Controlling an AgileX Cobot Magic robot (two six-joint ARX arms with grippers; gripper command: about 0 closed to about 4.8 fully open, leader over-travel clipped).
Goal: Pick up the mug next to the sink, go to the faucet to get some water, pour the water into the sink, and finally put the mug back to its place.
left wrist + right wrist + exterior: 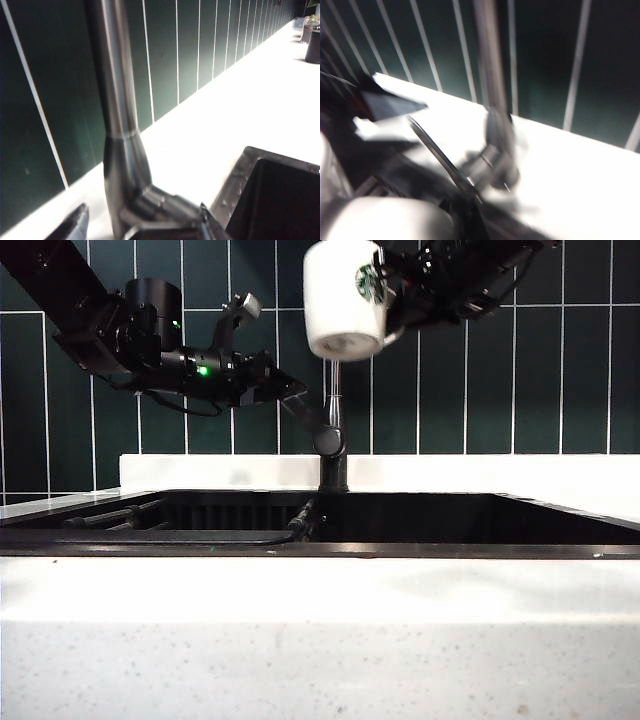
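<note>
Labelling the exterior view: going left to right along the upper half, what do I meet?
Left gripper, open by the faucet lever → mug → right gripper, shut on the mug.

Dark green tiles (pixel 500 380) with thin white grout lines cover the far wall; a white speckled stone counter (pixel 320 640) runs across the near side; light is bright.
</note>
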